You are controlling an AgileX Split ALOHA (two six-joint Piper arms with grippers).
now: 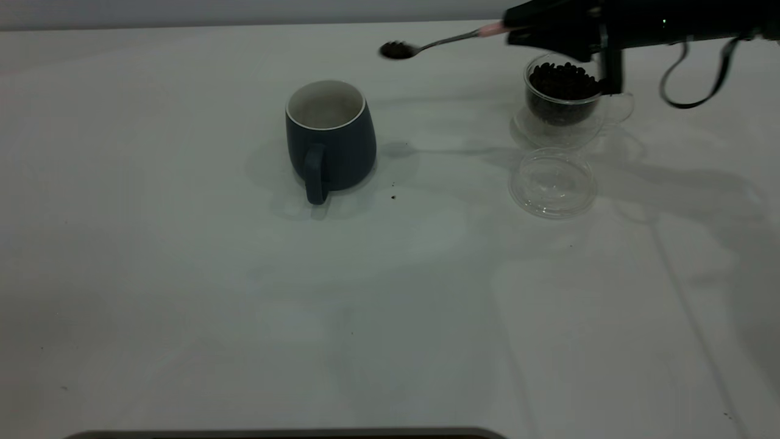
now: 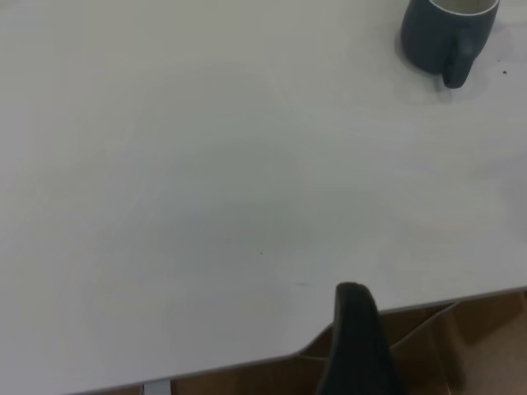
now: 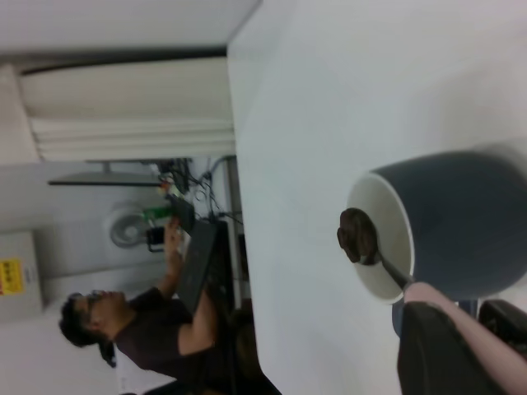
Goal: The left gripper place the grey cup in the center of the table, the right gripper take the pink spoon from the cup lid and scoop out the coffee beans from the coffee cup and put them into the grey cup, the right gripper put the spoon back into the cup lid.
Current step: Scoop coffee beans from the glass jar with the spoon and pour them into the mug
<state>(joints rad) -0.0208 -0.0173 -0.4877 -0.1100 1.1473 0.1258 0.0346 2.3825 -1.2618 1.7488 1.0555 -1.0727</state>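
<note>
The right gripper (image 1: 509, 30), clenched on the pink spoon (image 1: 439, 41), held its bean-loaded bowl level, between the coffee cup (image 1: 563, 97) and the grey cup (image 1: 330, 137), presumably to avoid spilling; whether the left gripper (image 2: 356, 341) was clenched could not be told

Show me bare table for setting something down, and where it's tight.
Free: the table left of the grey cup, and the near strip in front of it. Crowded: the right side, where the coffee cup and cup lid sit under the right gripper holding the pink spoon.
</note>
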